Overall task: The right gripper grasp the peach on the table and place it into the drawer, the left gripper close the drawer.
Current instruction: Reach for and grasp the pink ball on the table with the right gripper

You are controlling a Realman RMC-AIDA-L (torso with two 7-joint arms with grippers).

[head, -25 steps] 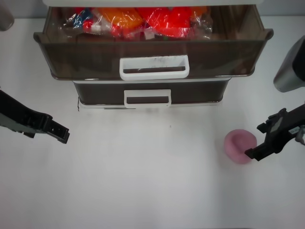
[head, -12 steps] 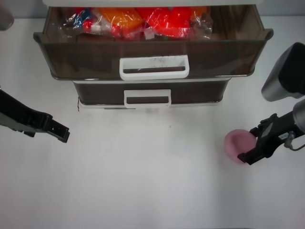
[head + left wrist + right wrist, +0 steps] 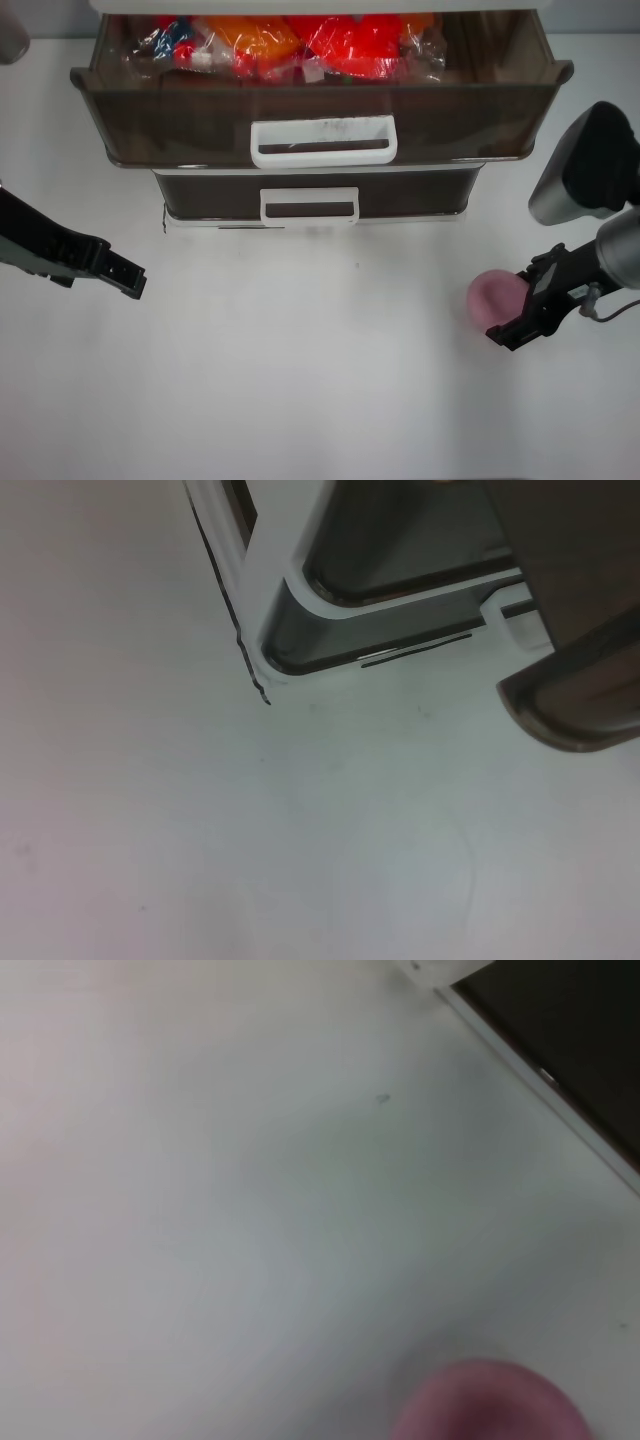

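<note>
Right gripper [image 3: 519, 308] at peach [image 3: 492, 298] (touching), drawer [image 3: 320, 120] open

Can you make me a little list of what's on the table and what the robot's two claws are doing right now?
fruit: round matte pink peach, on the plain white table
right claw: over the peach's right side, not lifting it
left claw: away at the table's left, holding nothing
top drawer: smoky-brown translucent plastic drawer, pulled open
inside drawer: red and orange wrapped packets
lower drawer: pushed in
</note>
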